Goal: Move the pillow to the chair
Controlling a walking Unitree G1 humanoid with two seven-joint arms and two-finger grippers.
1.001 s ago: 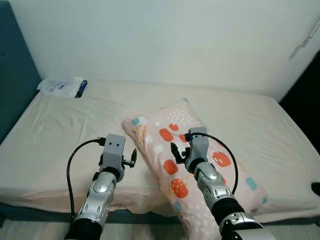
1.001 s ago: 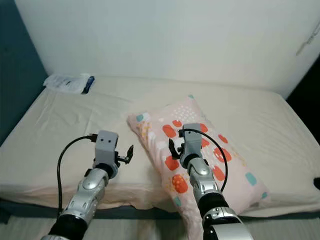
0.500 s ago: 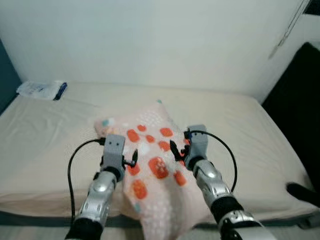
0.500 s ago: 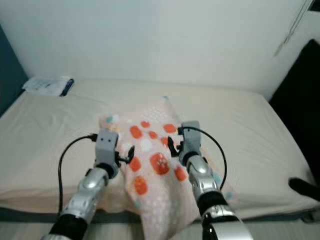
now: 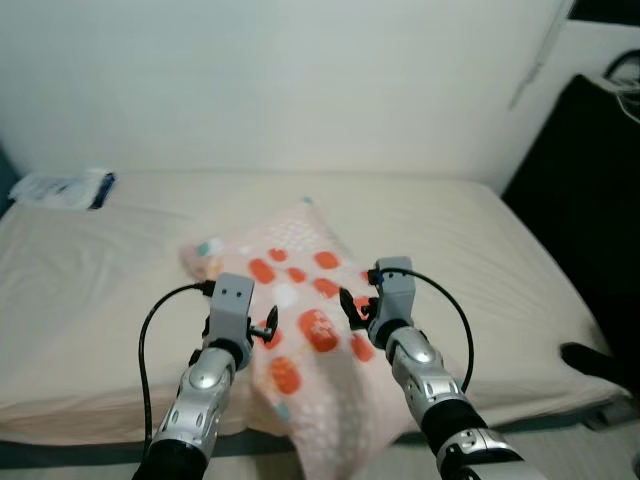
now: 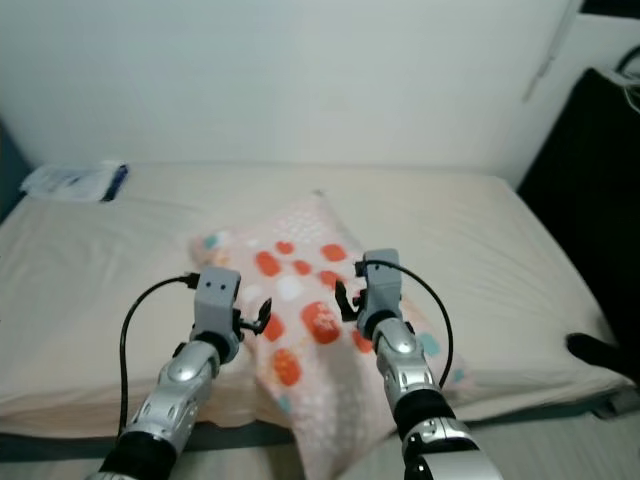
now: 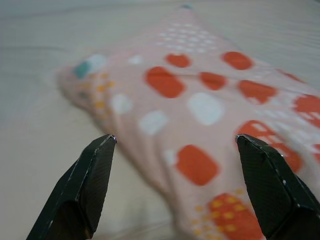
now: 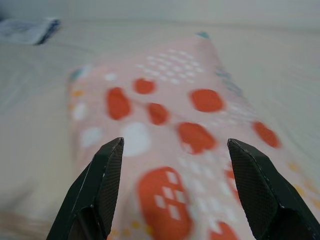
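Both pincers hover over the pillow; nothing gripped yet.

I judge the task barely begun: the pillow [image 5: 300, 310] lies on the bed [image 5: 480, 250], under and ahead of my left gripper [image 5: 266, 324] and right gripper [image 5: 352, 306], both spread wide and empty. Grasping, lifting and carrying remain; I see only part of the chair. The wrist views show the gaping fingers [image 7: 85, 185]; the head views show the whole bed.

Pink pillow [image 5: 300, 300], red-orange blotches
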